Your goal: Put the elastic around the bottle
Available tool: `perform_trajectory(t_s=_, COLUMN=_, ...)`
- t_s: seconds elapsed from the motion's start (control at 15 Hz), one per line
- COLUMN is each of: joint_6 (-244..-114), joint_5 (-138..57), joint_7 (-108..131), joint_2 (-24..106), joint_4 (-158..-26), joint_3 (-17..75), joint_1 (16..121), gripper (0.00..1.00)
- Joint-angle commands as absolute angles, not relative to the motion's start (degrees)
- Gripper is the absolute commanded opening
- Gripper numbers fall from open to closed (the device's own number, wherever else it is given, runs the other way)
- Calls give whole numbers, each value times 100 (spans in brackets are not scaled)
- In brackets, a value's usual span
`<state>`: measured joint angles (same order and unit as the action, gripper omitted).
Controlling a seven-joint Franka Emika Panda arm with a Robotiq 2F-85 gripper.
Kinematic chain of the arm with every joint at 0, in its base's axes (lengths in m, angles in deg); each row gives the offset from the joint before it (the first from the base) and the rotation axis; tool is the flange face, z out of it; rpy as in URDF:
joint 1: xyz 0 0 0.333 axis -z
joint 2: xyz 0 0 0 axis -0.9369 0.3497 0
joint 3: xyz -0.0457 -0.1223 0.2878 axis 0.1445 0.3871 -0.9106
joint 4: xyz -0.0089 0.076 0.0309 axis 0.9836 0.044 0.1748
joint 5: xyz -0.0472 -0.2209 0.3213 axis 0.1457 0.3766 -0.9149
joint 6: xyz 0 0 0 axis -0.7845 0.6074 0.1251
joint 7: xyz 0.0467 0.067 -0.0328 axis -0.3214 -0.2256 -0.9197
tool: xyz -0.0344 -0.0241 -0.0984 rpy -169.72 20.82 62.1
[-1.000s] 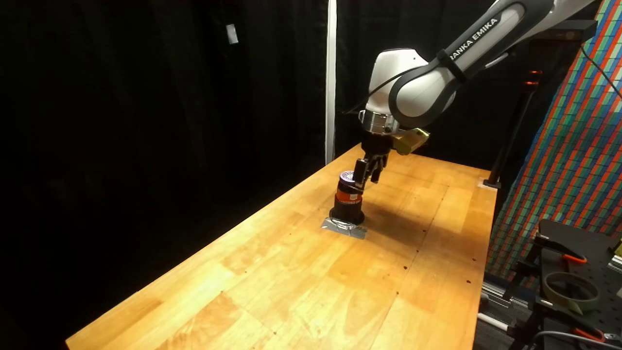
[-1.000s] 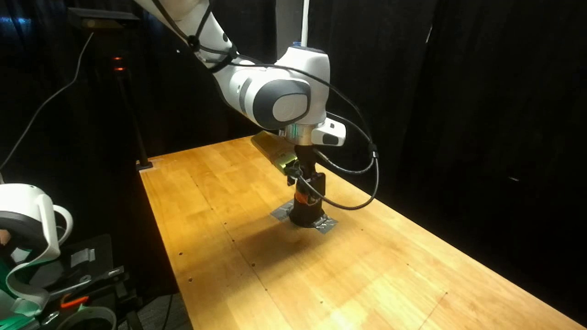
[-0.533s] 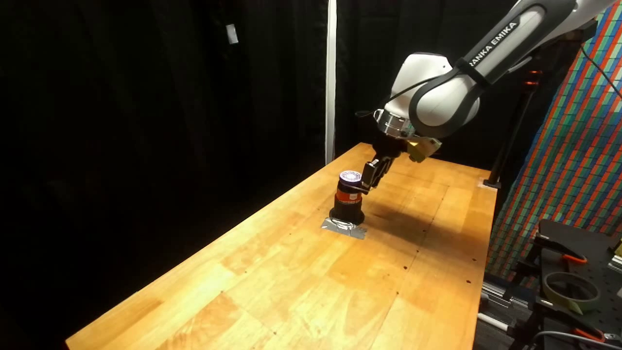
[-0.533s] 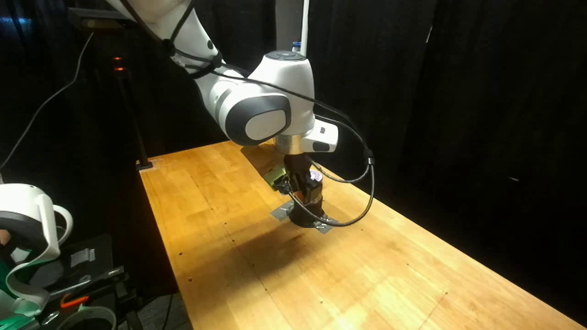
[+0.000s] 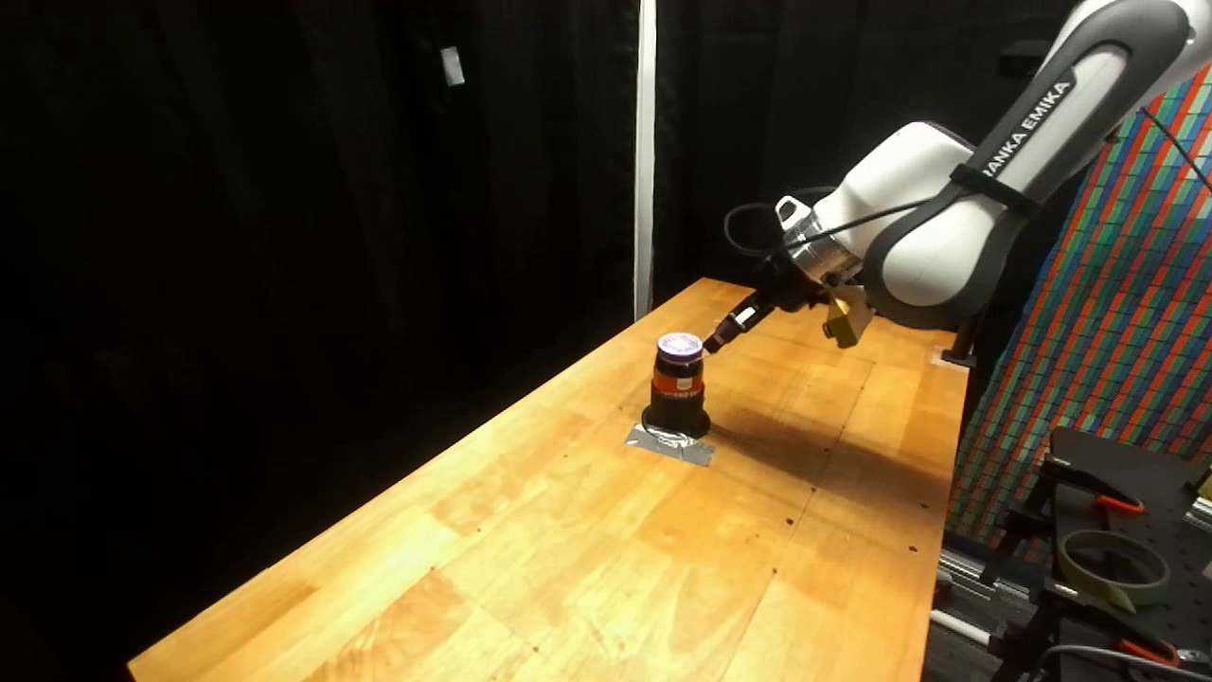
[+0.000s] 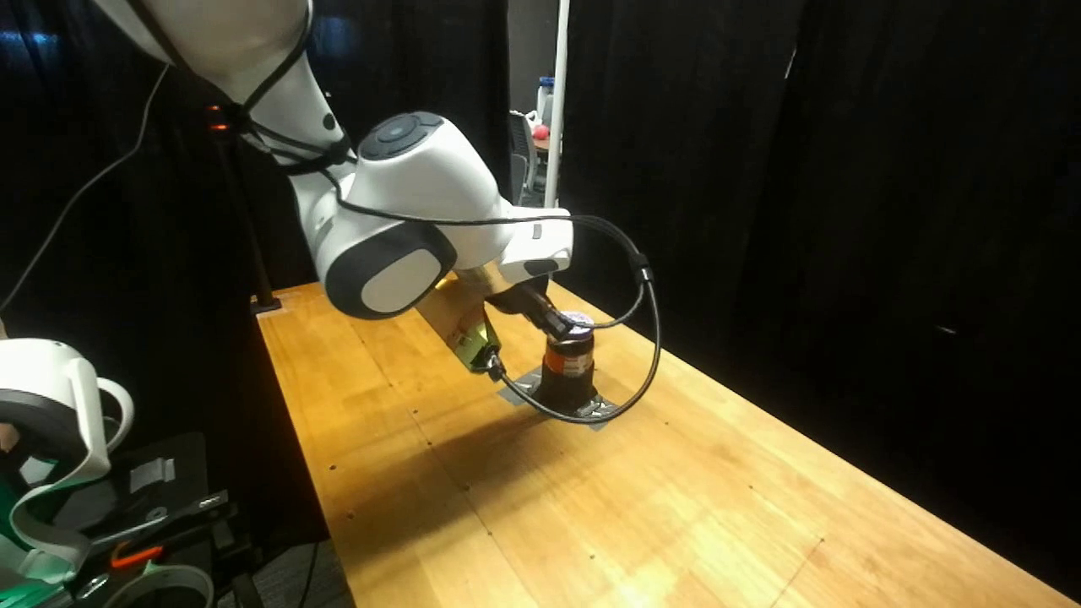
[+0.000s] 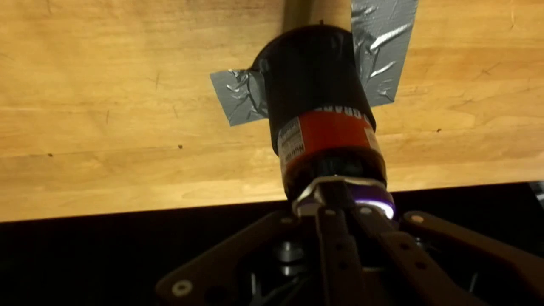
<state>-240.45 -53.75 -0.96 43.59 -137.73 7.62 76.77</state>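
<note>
Black curtains [image 5: 331, 284] hang behind the long wooden surface [image 5: 568, 549], and neither looks any different from a second ago. What has changed is the arm [image 5: 947, 251]: then its wrist pointed nearly straight down, and now it leans over at a steep slant, its bulk swung well off to the side. The end effector [image 7: 335, 196] has tipped with it, so that in both exterior views it comes in at an angle, its end near the top of the bottle [image 5: 678, 383]. Its fingers look drawn together, with barely any gap that I can make out.

The bottle itself, brown with an orange-red label [image 7: 335, 131], is upright in the same spot as before, sitting in a dark holder [image 5: 676, 415]. Silver-gray tape [image 5: 668, 445] lies on the surface against the holder's base, on two sides of it. The purple-edged cap [image 5: 680, 344], partly covered by the fingers a second ago, now shows me its whole top in an exterior view.

Thinnest of all is the pale elastic [image 7: 310, 187], pinched at the fingertips and running close by the cap's edge in the wrist view. Whether it passes all the way round, I can't tell.
</note>
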Motion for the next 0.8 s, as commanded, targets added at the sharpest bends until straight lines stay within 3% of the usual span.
perform_trajectory(t_s=0.0, joint_6=-25602, joint_5=-4708, joint_7=128, joint_2=4474, joint_4=-14242, joint_3=133, joint_1=8381, gripper=0)
perform_trajectory(t_s=0.13, joint_6=-26418, joint_5=-4356, joint_7=152, joint_2=4690, joint_4=-14465, joint_3=123, joint_1=8525, gripper=0)
perform_trajectory(t_s=0.2, joint_6=-26692, joint_5=-3874, joint_7=602, joint_2=4690, joint_4=-14540, joint_3=766, joint_1=8049, gripper=0)
perform_trajectory(t_s=0.27, joint_6=-26844, joint_5=-3587, joint_7=783, joint_2=4749, joint_4=-14598, joint_3=828, joint_1=8112, gripper=26)
perform_trajectory(t_s=0.33, joint_6=-26939, joint_5=-3270, joint_7=1012, joint_2=4807, joint_4=-14642, joint_3=937, joint_1=8140, gripper=28)
perform_trajectory(t_s=0.47, joint_6=-26559, joint_5=-2387, joint_7=1807, joint_2=4782, joint_4=-14718, joint_3=917, joint_1=8446, gripper=43)
perform_trajectory(t_s=0.53, joint_6=-26604, joint_5=-2878, joint_7=1389, joint_2=4866, joint_4=-14527, joint_3=1207, joint_1=7980, gripper=25)
perform_trajectory(t_s=0.67, joint_6=-26588, joint_5=-2488, joint_7=1725, joint_2=4910, joint_4=-14566, joint_3=1174, joint_1=8151, gripper=41)
perform_trajectory(t_s=0.73, joint_6=-26587, joint_5=-2455, joint_7=1759, joint_2=4913, joint_4=-14573, joint_3=1171, joint_1=8174, gripper=43)
